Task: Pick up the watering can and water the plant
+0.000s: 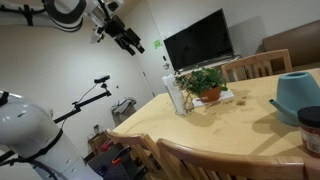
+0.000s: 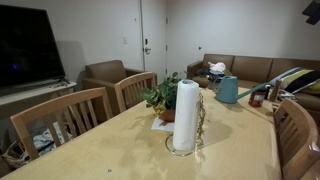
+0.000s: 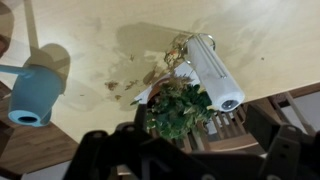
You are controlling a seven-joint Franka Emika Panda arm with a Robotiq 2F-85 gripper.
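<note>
The teal-blue watering can (image 1: 297,92) stands on the wooden table, apart from the plant; it also shows in an exterior view (image 2: 228,90) and at the left of the wrist view (image 3: 35,92). The leafy green plant (image 1: 205,82) in its orange pot sits on a white tray near the table's middle, seen in both exterior views (image 2: 161,97) and from above in the wrist view (image 3: 178,108). My gripper (image 1: 131,40) hangs high above the table, far from both, open and empty. Its dark fingers (image 3: 190,145) frame the bottom of the wrist view.
A white paper towel roll (image 2: 186,114) on a wire holder stands right beside the plant (image 3: 215,68). A dark jar (image 1: 311,130) stands near the can. Wooden chairs (image 2: 60,118) ring the table (image 1: 210,125). A TV (image 1: 198,42) and a sofa (image 2: 262,70) stand behind.
</note>
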